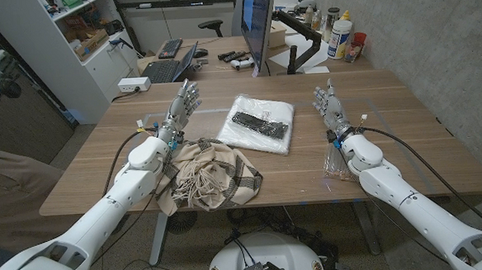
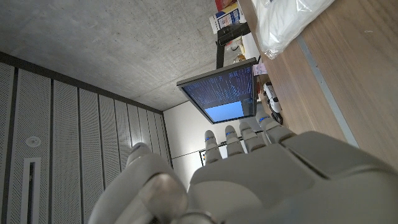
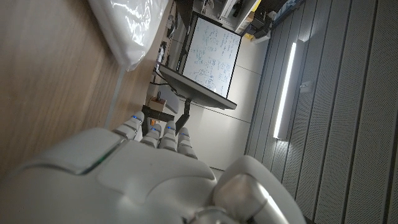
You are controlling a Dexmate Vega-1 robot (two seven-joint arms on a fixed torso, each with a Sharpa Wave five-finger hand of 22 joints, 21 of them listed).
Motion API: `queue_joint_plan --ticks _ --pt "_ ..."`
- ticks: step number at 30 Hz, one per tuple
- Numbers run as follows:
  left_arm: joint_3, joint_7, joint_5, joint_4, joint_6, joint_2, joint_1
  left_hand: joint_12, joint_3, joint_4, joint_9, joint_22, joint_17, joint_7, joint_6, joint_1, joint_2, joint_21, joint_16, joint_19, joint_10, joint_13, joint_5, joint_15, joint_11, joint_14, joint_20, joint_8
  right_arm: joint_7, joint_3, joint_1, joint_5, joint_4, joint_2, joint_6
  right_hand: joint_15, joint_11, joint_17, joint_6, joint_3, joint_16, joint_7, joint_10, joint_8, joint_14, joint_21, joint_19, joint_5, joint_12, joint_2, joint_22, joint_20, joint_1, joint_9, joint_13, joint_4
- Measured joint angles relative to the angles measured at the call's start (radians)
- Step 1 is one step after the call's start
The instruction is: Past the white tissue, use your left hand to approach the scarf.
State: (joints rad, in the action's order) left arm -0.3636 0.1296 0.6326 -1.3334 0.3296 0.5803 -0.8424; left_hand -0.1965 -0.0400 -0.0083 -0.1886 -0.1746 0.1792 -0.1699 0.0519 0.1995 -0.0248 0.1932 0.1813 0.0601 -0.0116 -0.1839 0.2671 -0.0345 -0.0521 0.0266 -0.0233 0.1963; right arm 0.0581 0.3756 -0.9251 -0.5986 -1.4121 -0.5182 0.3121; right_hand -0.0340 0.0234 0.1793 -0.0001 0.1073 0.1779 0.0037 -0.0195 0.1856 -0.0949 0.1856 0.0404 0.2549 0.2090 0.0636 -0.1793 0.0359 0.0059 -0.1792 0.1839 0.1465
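Reaching over the wooden counter [image 1: 407,151], my left robot hand [image 1: 178,109] hangs spread and holding nothing, just past the crumpled, fringed plaid scarf [image 1: 210,179] heaped near the counter's front edge. Bare wood lies between it and the glossy white tissue [image 1: 257,123] pack. My right robot hand [image 1: 329,105] stands spread too, well apart.

Both arms reach in over the table from the near corners. The left hand [image 1: 180,107] is held up with its fingers [image 1: 189,94] straight and a little apart, pointing away from the robot. It holds nothing. The right hand [image 1: 329,105] is posed the same way, fingers [image 1: 322,96] straight and a little apart, holding nothing. The two hands are well apart.
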Motion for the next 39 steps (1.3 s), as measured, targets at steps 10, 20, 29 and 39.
queue_joint_plan --ticks 10,20,29,39 --pt "-0.002 -0.011 -0.029 -0.019 0.012 0.019 -0.008 0.000 0.000 0.000 0.000 0.000 0.000 0.000 0.000 0.000 0.000 0.000 0.000 0.000 0.000 0.000 0.000 -0.003 0.000 0.004 0.000 0.000 0.010 -0.001 -0.007 0.004 0.003 0.008 0.012 0.000 0.000 0.000 0.000 0.000 0.004 0.000 0.000 0.000 0.000 0.000 0.000 0.000 0.000 0.000 0.000 0.000 0.000 0.000 0.000 0.000" --pt "-0.005 -0.047 -0.081 -0.053 0.017 0.045 -0.022 0.000 0.000 0.000 0.000 0.000 0.000 0.000 0.000 0.005 0.005 0.000 0.000 0.000 0.000 0.000 0.000 0.000 0.000 0.007 0.000 0.000 0.014 -0.001 -0.006 0.006 0.023 0.020 0.026 0.000 0.000 0.000 0.000 0.000 0.004 0.000 0.000 0.000 0.000 0.000 0.004 0.000 0.000 0.000 0.000 -0.004 0.000 0.000 0.000 0.000" --pt "-0.009 -0.086 -0.131 -0.075 0.021 0.061 -0.029 0.000 0.000 0.000 0.000 0.000 0.000 0.000 0.000 0.005 0.005 0.000 0.000 0.000 0.000 0.000 0.000 0.004 0.000 0.011 0.000 0.000 0.013 -0.001 0.005 0.007 0.038 0.026 0.031 0.000 0.000 0.000 0.000 0.000 0.004 0.000 0.000 0.000 0.000 0.000 0.004 0.000 0.000 0.000 0.000 -0.004 0.000 0.000 0.000 0.000" --pt "0.006 -0.148 -0.190 -0.129 0.039 0.090 -0.065 0.000 -0.004 -0.004 0.000 0.000 0.000 -0.009 0.017 0.005 0.005 0.000 0.000 0.000 -0.004 0.000 0.000 0.003 -0.004 0.011 0.000 0.004 0.006 0.000 0.017 0.006 0.058 0.031 0.037 0.000 0.000 0.000 0.000 0.000 0.004 0.000 0.000 0.000 0.000 0.000 0.004 0.000 0.000 0.000 0.000 -0.004 0.000 0.000 0.000 0.000"
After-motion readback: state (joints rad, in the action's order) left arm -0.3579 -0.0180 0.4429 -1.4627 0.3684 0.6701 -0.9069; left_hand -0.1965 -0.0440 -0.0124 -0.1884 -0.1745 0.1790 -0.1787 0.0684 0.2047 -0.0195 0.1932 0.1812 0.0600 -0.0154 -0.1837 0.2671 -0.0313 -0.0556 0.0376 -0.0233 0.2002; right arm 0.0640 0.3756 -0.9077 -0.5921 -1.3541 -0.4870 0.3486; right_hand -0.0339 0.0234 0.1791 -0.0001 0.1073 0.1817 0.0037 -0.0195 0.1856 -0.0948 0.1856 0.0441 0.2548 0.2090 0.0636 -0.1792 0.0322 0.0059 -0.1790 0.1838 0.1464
